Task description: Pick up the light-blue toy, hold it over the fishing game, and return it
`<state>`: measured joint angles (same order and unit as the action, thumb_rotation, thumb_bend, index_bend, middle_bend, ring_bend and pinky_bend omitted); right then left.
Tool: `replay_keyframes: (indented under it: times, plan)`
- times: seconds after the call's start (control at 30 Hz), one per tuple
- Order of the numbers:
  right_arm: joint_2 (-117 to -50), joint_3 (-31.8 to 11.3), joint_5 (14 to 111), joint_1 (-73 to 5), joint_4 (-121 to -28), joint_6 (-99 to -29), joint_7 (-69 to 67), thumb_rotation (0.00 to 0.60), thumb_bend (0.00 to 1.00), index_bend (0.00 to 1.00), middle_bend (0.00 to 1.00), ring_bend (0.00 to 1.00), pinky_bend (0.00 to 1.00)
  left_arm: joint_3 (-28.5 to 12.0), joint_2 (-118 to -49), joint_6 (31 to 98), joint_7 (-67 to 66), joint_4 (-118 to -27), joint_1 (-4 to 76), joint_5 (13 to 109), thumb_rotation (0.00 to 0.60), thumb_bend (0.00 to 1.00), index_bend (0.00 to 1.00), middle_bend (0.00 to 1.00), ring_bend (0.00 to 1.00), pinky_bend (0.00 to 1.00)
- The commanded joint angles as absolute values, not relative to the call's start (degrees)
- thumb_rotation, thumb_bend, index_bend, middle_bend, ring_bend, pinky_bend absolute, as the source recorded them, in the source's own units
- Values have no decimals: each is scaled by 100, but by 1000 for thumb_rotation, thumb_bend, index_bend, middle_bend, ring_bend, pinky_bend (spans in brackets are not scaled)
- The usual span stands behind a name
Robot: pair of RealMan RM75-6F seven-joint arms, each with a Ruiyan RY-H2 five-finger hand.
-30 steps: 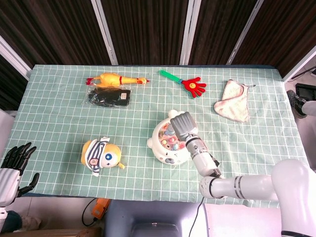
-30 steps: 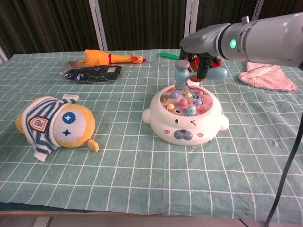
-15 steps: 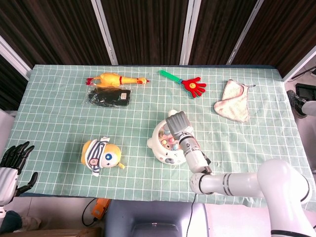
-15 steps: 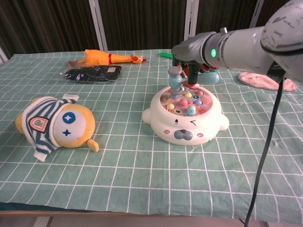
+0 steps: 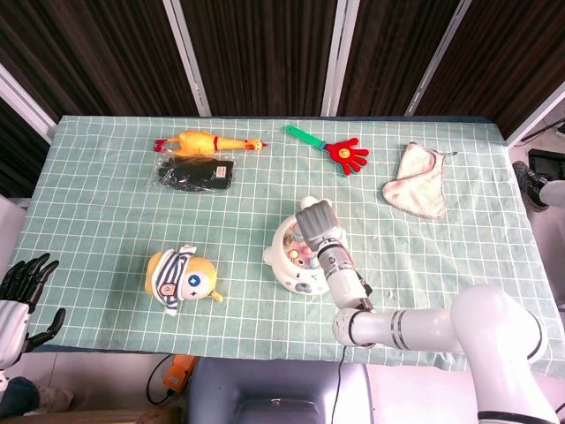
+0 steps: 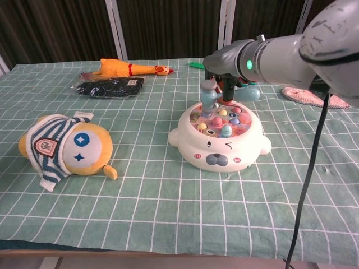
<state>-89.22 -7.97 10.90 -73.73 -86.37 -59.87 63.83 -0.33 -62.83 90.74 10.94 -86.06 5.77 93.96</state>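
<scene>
The white fishing game [image 6: 193, 143] sits mid-table, with small coloured pieces in its round well; its rim also shows in the head view [image 5: 278, 256]. My right hand [image 6: 231, 81] grips the light-blue toy [image 6: 210, 94], a small hammer shape, just above the game's far edge. From the head camera my right hand [image 5: 316, 223] covers the toy and part of the game. My left hand [image 5: 25, 281] hangs off the table's near left corner, fingers apart and holding nothing.
A yellow plush in a striped jumper [image 5: 181, 278] lies at the near left. At the far side lie a rubber chicken [image 5: 207, 141], a black packet [image 5: 194, 175], a red hand clapper [image 5: 342, 152] and a pink cloth [image 5: 417, 183].
My right hand has carried the light-blue toy leftward and a little lower, over the game's far side. My left hand has barely moved at the frame's edge.
</scene>
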Motion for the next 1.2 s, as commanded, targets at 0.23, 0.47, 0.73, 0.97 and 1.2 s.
replay_keyframes:
  times: [0.23, 0.47, 0.73, 0.97, 1.2]
  plan:
    - [-7795, -357, 3002, -6563, -9786, -6353, 5451, 600, 579, 1000, 633, 732, 749, -24, -6281, 9123, 1075, -8622, 555, 9426, 600, 421, 0, 0, 0, 10]
    - [-7337, 456, 5421, -5145, -9455, -6582, 3222, 600, 578, 1000, 633, 732, 747, 8, -6308, 9189, 959, -8668, 526, 9515, 600, 421, 0, 0, 0, 10]
    - [-7981, 685, 6739, -4232, -7506, -6623, 1227, 600, 578, 1000, 633, 732, 747, -12, -6341, 9038, 843, -8703, 589, 9451, 600, 420, 0, 0, 0, 11]
    - [-8634, 657, 7390, -3792, -6029, -6493, -316, 600, 578, 1000, 633, 732, 747, -7, -6363, 8983, 743, -8726, 613, 9448, 600, 421, 0, 0, 0, 10]
    - [-8787, 613, 7519, -3670, -5589, -6289, -667, 600, 577, 1000, 633, 731, 747, -9, -6372, 8987, 713, -8733, 611, 9444, 600, 421, 0, 0, 0, 10]
